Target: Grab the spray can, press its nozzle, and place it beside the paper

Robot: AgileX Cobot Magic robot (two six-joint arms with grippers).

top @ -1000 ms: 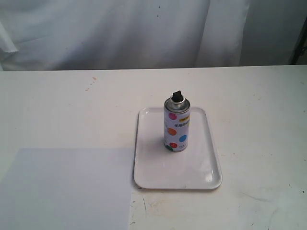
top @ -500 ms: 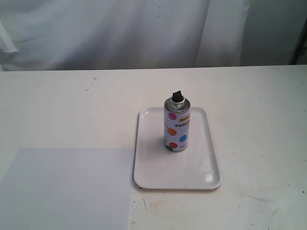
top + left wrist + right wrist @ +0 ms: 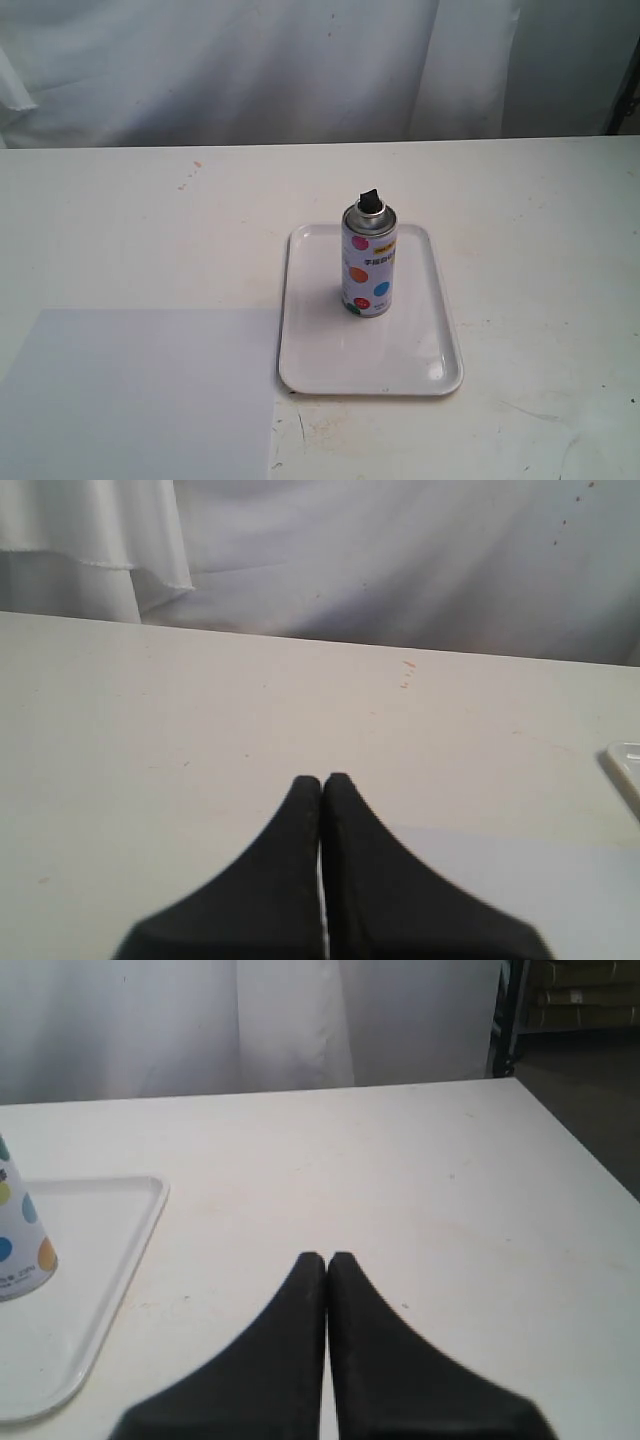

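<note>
The spray can (image 3: 369, 265) stands upright on a glossy white tray (image 3: 320, 365), its black nozzle (image 3: 370, 201) on the silver dome. Its dotted side (image 3: 20, 1235) also shows at the edge of the right wrist view. The pale bluish paper (image 3: 140, 395) lies flat on the table, left of the tray; a part of this paper (image 3: 530, 880) shows in the left wrist view. Neither arm appears in the exterior view. My left gripper (image 3: 322, 780) is shut on nothing above the table. Likewise shut and holding nothing, my right gripper (image 3: 326, 1258) hovers beside the tray (image 3: 110, 1260).
A white curtain (image 3: 250, 70) hangs behind the table. The table's right edge (image 3: 575, 1140) drops off to a dark floor with a shelf frame (image 3: 505, 1020). A corner of the tray (image 3: 625, 765) shows in the left wrist view.
</note>
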